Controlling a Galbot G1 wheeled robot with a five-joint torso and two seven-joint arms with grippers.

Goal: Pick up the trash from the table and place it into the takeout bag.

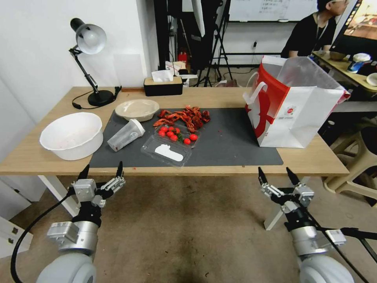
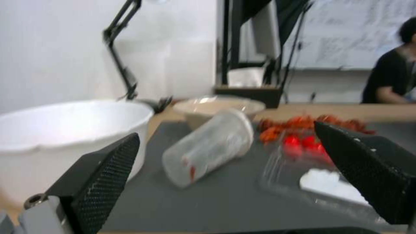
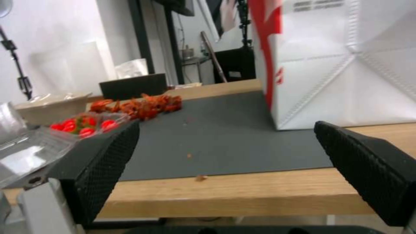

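Both the left gripper [image 1: 101,169] and right gripper [image 1: 276,175] are held spread apart before the table [image 1: 204,170], short of the plastic cup [image 1: 125,135] and takeout bag [image 1: 295,107].

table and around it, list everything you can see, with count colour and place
table: 1, light wood
mat: 1, dark grey, table centre
takeout bag: 1, white and red, upright, mat's right end
plastic cup: 1, clear, white lid, on its side, mat's left part
beige bowl: 1, mat's far left corner
crayfish shells: red pile, mid mat
clear box: 1, open, red tomatoes inside, near edge
white basin: 1, left of mat
desk lamp: 1, black, far left
tissue box: 1, black, far edge
left gripper: open, before table's near edge
right gripper: open, before near edge
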